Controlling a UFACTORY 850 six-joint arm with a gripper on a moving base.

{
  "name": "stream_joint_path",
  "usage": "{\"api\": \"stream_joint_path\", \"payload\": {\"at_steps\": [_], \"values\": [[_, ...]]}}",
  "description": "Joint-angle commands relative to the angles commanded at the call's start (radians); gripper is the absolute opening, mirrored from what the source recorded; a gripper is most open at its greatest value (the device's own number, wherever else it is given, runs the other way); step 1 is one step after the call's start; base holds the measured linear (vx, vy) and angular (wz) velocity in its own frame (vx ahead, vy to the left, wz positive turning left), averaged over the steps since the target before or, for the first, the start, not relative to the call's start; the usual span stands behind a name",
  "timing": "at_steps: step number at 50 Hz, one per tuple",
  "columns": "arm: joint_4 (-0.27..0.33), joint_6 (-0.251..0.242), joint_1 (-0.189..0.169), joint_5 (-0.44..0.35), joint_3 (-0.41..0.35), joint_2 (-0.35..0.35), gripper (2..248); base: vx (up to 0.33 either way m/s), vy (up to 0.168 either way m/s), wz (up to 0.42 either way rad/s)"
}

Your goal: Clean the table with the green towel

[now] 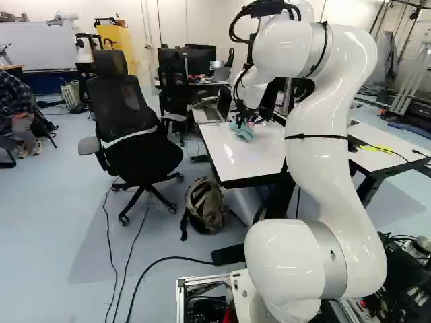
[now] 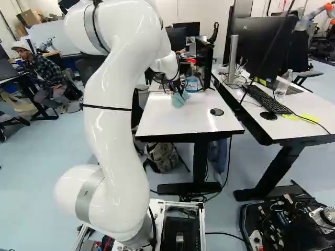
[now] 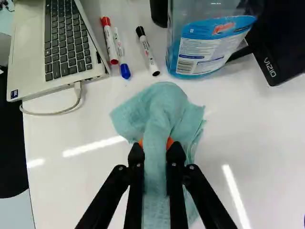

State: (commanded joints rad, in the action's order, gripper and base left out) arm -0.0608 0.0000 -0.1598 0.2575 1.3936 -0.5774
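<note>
Fingers (image 1: 246, 121) pinching towel (image 3: 164, 112), bottle (image 3: 195, 12) ahead — printed label (image 3: 205, 50)

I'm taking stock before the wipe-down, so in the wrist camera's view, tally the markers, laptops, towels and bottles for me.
Markers: 3 (red marker, blue marker, black marker)
Laptop: 1
Green towel: 1
Bottle of blue liquid: 1
Total: 6

White tbl (image 3: 71, 191): laptop (image 3: 28, 52), 3 mkrs (image 3: 120, 50), blue-lbl btl (image 3: 209, 45), green towel (image 3: 164, 107).
</note>
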Motion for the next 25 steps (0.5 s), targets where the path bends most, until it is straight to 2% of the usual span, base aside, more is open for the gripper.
{"api": "stream_joint_path", "payload": {"at_steps": [11,25], "values": [[0.0,0.0,0.006,0.0,-0.06,0.044,53,0.0,0.0,0.0],[0.0,0.0,0.034,0.0,-0.117,0.086,53,0.0,0.0,0.0]]}}
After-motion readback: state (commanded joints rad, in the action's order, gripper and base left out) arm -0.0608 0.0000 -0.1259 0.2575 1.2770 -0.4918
